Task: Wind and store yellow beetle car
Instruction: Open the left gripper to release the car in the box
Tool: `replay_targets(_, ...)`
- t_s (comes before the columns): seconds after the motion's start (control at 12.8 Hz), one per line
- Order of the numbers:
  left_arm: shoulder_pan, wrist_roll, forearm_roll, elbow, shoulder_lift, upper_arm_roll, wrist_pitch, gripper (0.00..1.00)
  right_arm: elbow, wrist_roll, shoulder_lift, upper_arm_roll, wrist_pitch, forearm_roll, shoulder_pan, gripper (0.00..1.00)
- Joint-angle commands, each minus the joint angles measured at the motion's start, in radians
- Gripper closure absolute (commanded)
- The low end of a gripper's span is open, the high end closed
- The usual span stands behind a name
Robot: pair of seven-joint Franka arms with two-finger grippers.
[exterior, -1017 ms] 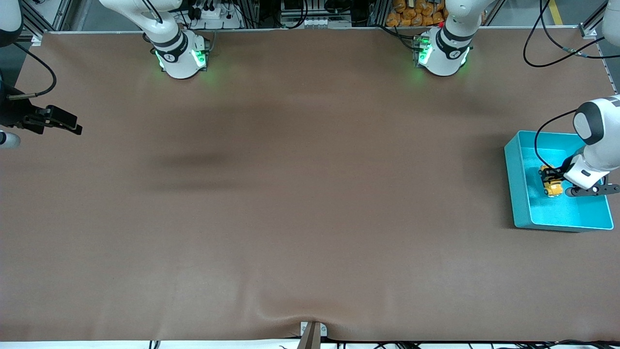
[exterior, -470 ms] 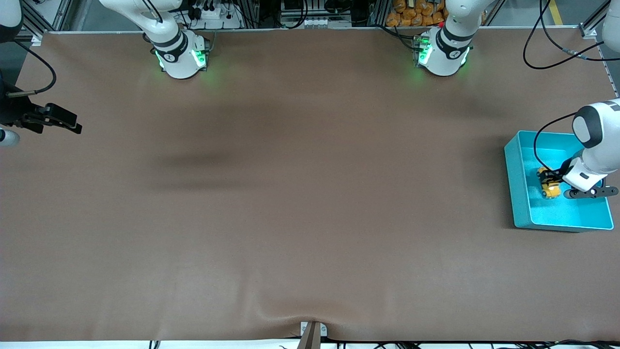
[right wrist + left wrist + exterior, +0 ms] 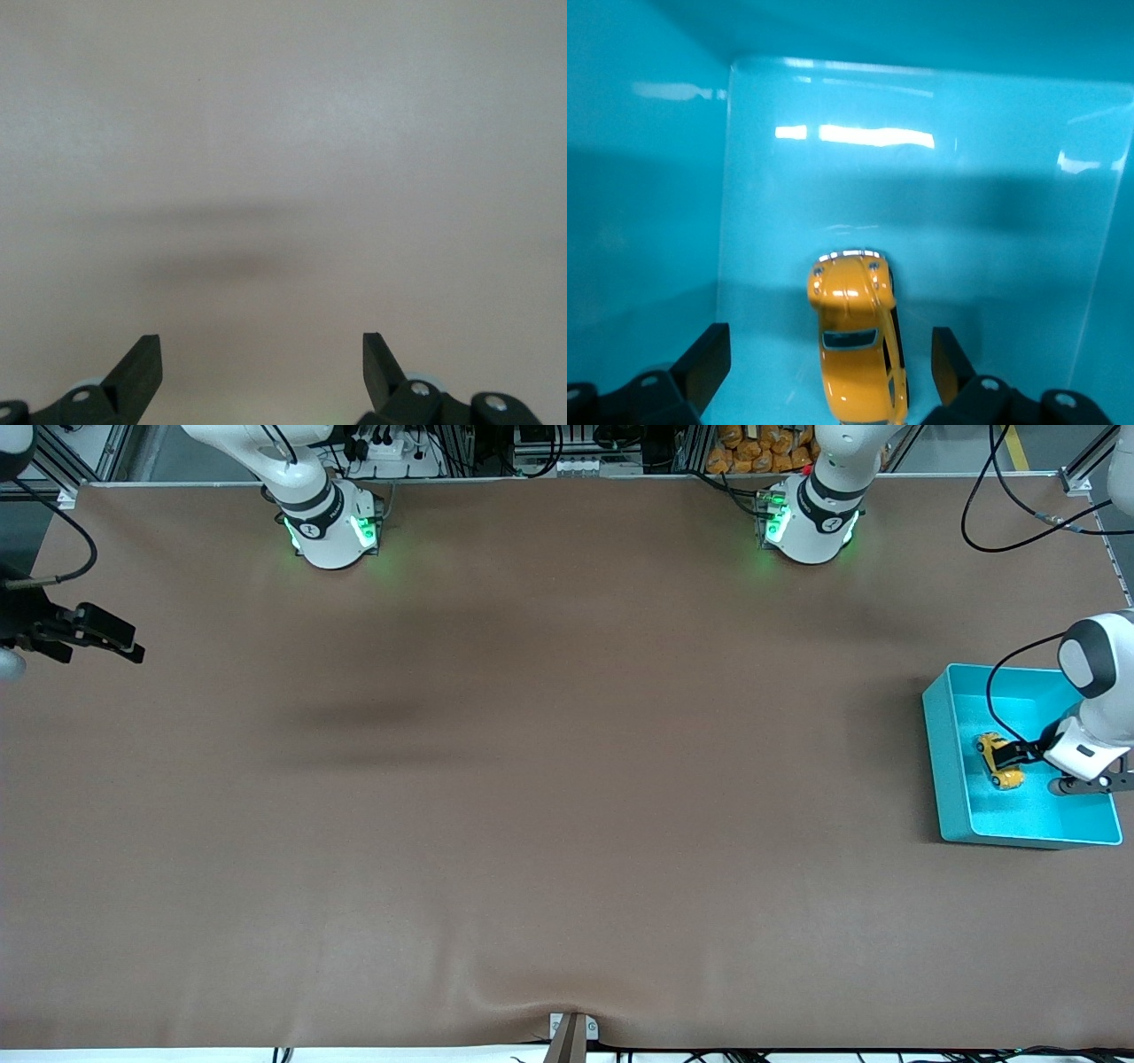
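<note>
Both fingers of my left gripper point(image 3: 824, 372) stand wide apart, clear of the small glossy yellow-orange beetle-shaped toy car point(image 3: 858, 345), which sits on the floor of the open cyan plastic bin point(image 3: 948, 779) at the left arm's end of the brown-covered table point(image 3: 532, 797). I judge the storing done; I would lift straight up, wary of the bin walls and the dangling black cable point(image 3: 997, 700). My right gripper point(image 3: 261, 367), also spread wide and empty, waits over the table's other end.

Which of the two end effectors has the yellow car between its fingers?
The left end effector, down inside the cyan bin, open astride the yellow beetle car. The right end effector waits over bare table.
</note>
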Motion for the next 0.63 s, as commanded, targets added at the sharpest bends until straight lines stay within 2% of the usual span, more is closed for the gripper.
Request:
replay_targets(0.0,-0.013,0.002,0.023,0.011,-0.083,-0.033,-0.014,0.0,-0.001,0.01,-0.026,-0.003,-0.017,-0.008,0.021,0.0)
replay_targets(0.16,-0.051,0.003,0.014,0.006,-0.163,-0.033,-0.054,0.0,0.0,0.01,-0.025,-0.003,-0.017,-0.008,0.023,0.0)
replay_targets(0.31,-0.137,0.026,0.01,0.034,-0.247,-0.032,-0.195,0.0,0.017,0.01,-0.019,0.0,-0.017,-0.009,0.035,0.0)
replay_targets(0.39,-0.192,0.054,-0.009,0.085,-0.29,-0.029,-0.324,0.0,0.02,0.012,-0.017,0.002,-0.019,-0.009,0.035,0.0)
replay_targets(0.55,-0.292,0.072,-0.178,0.245,-0.335,-0.006,-0.585,0.0,0.02,0.01,-0.016,0.0,-0.026,-0.009,0.029,0.0)
